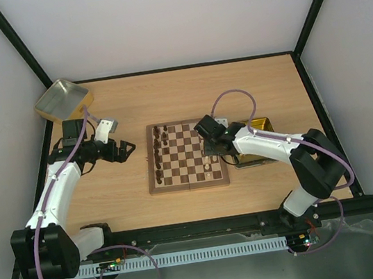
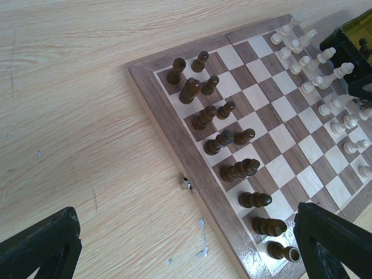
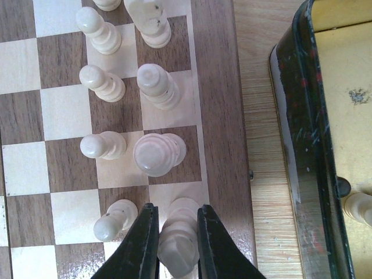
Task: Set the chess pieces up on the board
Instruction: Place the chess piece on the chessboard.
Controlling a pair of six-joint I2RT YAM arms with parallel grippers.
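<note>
Along the right edge of the board [image 3: 218,116], in the outermost row of squares: one pale piece [image 3: 179,244] pinched upright between the black fingers of the right gripper [image 3: 176,212], jaws pressed in against its sides. Cannot tell whether its base sits on the square (hidden beneath its own head). Just beyond it, toward the far side, more pale pieces [image 3: 154,154] standing in two rows, roughly one to a square. Across on the left side of the board, dark pieces [image 2: 224,136] in two rows as well.

Looks like the placing step for a back-row pale piece. Next move, by the look of it: lower until seated, centre on the square, spread the jaws only slightly to spare the pawn [image 3: 116,221] just to the left, then lift straight up.

Right of the board and apart from it, the gold tray [image 3: 302,145], with at least one cream figure [image 3: 360,208] lying inside, so probably another fetch to come. Well to the left, off the board and over the table [image 1: 165,93], the left gripper [image 1: 126,150], jaws spread wide and holding nothing.
</note>
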